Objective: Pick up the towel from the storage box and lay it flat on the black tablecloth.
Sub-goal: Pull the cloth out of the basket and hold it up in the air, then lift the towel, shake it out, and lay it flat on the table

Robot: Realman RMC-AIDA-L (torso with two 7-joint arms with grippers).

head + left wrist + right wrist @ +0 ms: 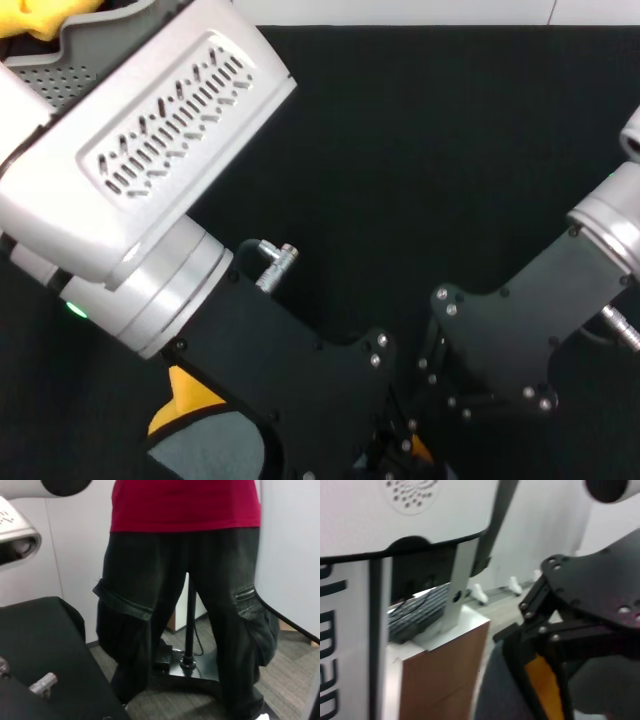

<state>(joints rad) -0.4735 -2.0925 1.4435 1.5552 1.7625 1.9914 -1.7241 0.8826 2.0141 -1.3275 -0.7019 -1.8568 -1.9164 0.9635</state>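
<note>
The towel [205, 440], grey with a yellow-orange face and black edging, shows at the near edge of the head view, under my left arm. My left gripper [372, 452] is low at the near centre. The right wrist view shows that left gripper [543, 680] shut on the towel [495, 695], with orange cloth between its fingers. My right gripper [425, 435] is close beside it, largely hidden by its black mount. The black tablecloth [420, 130] covers the table. The storage box [55, 70] sits at the far left, partly behind my left arm.
A bunched all-yellow cloth [40, 18] lies in the box. A person in a red shirt and dark trousers [185, 580] stands beyond the table edge [75, 630]. A desk with a keyboard [417, 615] stands off to the side.
</note>
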